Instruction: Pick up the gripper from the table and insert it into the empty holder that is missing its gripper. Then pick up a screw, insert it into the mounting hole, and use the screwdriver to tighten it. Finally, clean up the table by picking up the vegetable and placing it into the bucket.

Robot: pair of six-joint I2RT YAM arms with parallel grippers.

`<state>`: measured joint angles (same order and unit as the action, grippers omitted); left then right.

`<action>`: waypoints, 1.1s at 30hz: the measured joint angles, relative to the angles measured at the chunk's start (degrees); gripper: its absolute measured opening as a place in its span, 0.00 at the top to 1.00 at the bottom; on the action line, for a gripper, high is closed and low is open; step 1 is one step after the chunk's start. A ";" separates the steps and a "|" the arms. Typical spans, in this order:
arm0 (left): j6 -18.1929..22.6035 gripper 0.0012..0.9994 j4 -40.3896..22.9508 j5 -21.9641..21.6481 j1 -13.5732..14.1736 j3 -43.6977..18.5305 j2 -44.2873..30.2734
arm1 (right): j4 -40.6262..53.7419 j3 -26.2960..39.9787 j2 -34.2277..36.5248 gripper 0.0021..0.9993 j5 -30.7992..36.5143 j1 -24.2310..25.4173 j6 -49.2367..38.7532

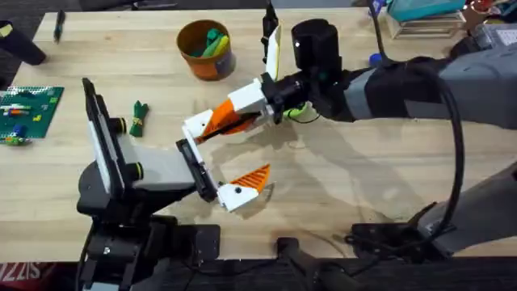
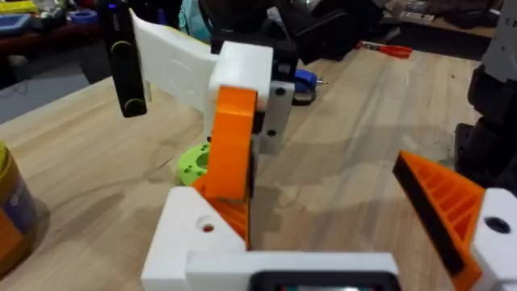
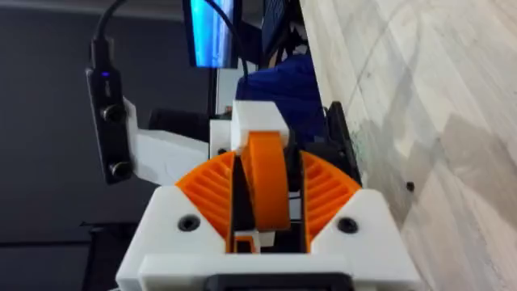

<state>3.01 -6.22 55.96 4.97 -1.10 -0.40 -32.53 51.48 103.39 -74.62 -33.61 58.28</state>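
— At the bench's (image 1: 339,186) left, what lies there?
— A dark green vegetable (image 1: 139,118), beside the left arm; the orange bucket (image 1: 206,48) stands farther back.
— And the left pincer (image 1: 212,166)?
— Spread wide. One finger bears an orange pad (image 1: 252,175); the other has one too, on its white holder (image 1: 196,129).
— Where is the gripper (image 1: 220,121)?
— Between the right pincer's (image 1: 212,127) partly open fingers, its end touching the holder.
— Anything behind?
— A bright green disc (image 2: 194,161) lies beyond the pincers.
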 joint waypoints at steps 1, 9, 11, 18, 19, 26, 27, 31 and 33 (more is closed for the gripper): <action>0.00 0.01 0.00 0.00 0.00 0.00 0.00 | 0.00 0.00 0.09 0.61 -0.35 0.28 0.00; 0.00 0.01 -0.02 0.04 0.00 -0.01 0.00 | 0.00 0.00 0.50 0.46 -3.99 3.95 -0.01; 0.01 0.01 -0.02 0.04 -0.02 -0.02 0.00 | 0.02 0.00 0.50 0.42 -4.59 5.29 -0.01; 0.00 0.01 -0.02 0.15 -0.02 -0.01 0.00 | 7.93 0.00 0.50 0.18 -2.03 10.79 -6.25; 0.00 0.01 -0.02 0.17 0.00 0.00 0.00 | 9.68 0.00 0.50 0.16 -1.08 11.47 -7.77; 0.02 0.01 -0.02 0.17 0.00 0.00 0.00 | 13.79 0.00 0.50 0.10 4.70 15.95 -17.01; 0.00 0.01 -0.02 0.17 -0.02 -0.02 -0.02 | 13.84 0.00 0.50 0.10 5.22 16.34 -17.79; 0.02 0.01 -0.02 0.20 -0.02 0.00 0.00 | 19.17 0.53 0.50 0.09 7.98 17.14 -21.69; 0.02 0.01 -0.02 0.20 0.00 -0.02 0.00 | 25.22 1.47 0.48 0.09 9.67 17.14 -24.48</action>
<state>3.03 -6.24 56.16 4.97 -1.12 -0.40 -7.31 52.95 103.87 -64.95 -16.47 33.81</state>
